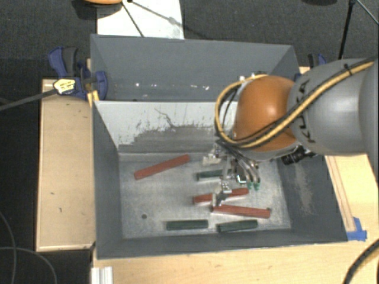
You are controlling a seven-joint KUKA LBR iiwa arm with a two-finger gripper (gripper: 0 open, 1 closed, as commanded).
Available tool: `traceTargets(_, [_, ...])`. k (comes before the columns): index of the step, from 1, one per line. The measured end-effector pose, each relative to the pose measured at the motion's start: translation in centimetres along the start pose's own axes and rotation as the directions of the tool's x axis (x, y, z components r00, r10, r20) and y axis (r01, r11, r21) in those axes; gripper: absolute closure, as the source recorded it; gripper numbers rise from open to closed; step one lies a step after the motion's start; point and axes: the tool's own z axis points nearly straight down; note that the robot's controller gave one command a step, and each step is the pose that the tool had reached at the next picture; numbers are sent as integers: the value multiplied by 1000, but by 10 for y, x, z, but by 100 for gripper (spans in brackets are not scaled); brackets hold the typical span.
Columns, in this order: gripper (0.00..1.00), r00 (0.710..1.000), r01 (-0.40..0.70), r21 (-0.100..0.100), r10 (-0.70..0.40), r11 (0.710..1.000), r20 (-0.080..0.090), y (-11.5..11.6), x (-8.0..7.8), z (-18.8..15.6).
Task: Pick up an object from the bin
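The gripper [225, 188], open or closed impossible to tell, hung over a reddish-brown stick [204, 199] right of centre in the grey bin [109, 176], a dark green stick [187, 223] nearby.

A short red-brown flat stick [204, 199] is lying on the floor of the grey metal bin [148, 206], right of centre, under the tool [227, 188] (its middle is being covered). It is running almost level, its right end tipping slightly toward the far wall. Just in front, a longer red-brown stick [247, 212] is lying flat, slanting down to the right. A small dark green stick [207, 175] is resting just behind. Two more dark green sticks [187, 224] are lying end to end along the near wall, and another long red-brown stick [161, 166] is lying well apart to the left.
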Motion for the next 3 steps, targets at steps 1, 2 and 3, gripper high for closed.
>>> traceTargets(1, [0,1000,-1,0,1,1000,8,0,-2,-4])
traceTargets(2, [100,999,-42,-6,42,999,20,-15,-1,56])
traceTargets(3, [100,999,-43,-6,43,999,20,-15,-1,56])
